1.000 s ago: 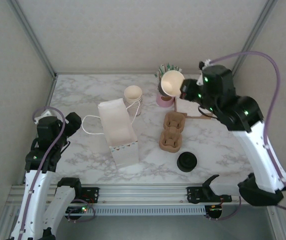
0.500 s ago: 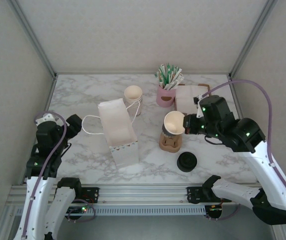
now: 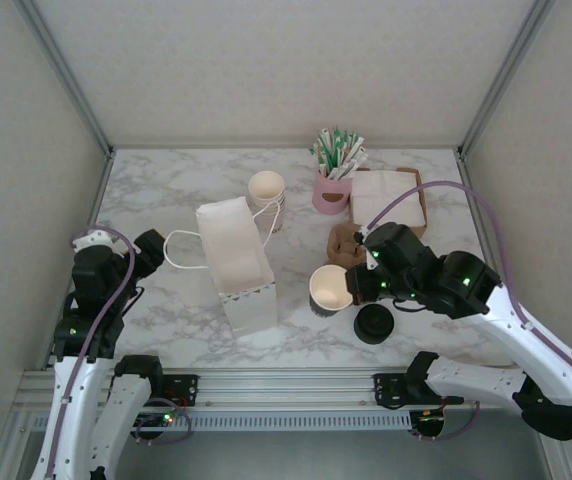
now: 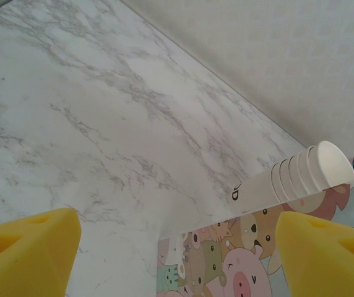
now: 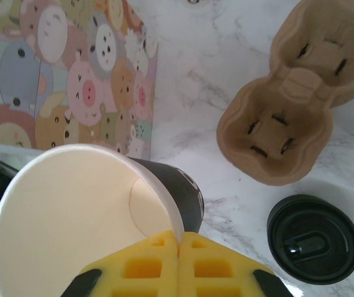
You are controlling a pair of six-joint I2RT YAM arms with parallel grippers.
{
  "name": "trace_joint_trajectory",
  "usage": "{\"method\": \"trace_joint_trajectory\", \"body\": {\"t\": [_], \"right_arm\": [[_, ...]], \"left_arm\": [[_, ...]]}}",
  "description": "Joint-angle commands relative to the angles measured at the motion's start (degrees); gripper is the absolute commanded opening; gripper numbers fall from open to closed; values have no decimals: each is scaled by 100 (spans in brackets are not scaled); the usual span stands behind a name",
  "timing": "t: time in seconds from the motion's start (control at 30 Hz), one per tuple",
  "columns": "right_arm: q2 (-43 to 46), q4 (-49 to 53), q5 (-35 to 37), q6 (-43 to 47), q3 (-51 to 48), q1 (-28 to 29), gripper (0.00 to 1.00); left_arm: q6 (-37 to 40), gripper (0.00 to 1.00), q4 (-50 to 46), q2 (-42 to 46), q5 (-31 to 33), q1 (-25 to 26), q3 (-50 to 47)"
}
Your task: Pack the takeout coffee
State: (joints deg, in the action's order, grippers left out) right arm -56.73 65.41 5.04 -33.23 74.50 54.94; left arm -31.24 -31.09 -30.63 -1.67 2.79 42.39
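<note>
grip: right gripper clamps cup rim | left gripper apparently parted, empty

Smooth marble-look table, rough matt cardboard carrier, slightly glossy black plastic lid and matt paper cup.

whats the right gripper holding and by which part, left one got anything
The right gripper pinches the lidless black paper cup with a cream inside by its rim, fingers shut on the wall. The left gripper holds nothing.
</note>
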Motion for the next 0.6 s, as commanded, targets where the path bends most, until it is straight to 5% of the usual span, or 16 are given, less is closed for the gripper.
{"method": "trace_joint_trajectory", "body": {"t": [0.0, 0.57], "right_arm": [[-87, -239, 216, -243, -244, 297, 0], [-578, -1397, 318, -1004, -1536, 402, 0]], "left_arm": [[119, 82, 112, 53, -13, -54, -42], [141, 81, 73, -75, 26, -56, -11]]}}
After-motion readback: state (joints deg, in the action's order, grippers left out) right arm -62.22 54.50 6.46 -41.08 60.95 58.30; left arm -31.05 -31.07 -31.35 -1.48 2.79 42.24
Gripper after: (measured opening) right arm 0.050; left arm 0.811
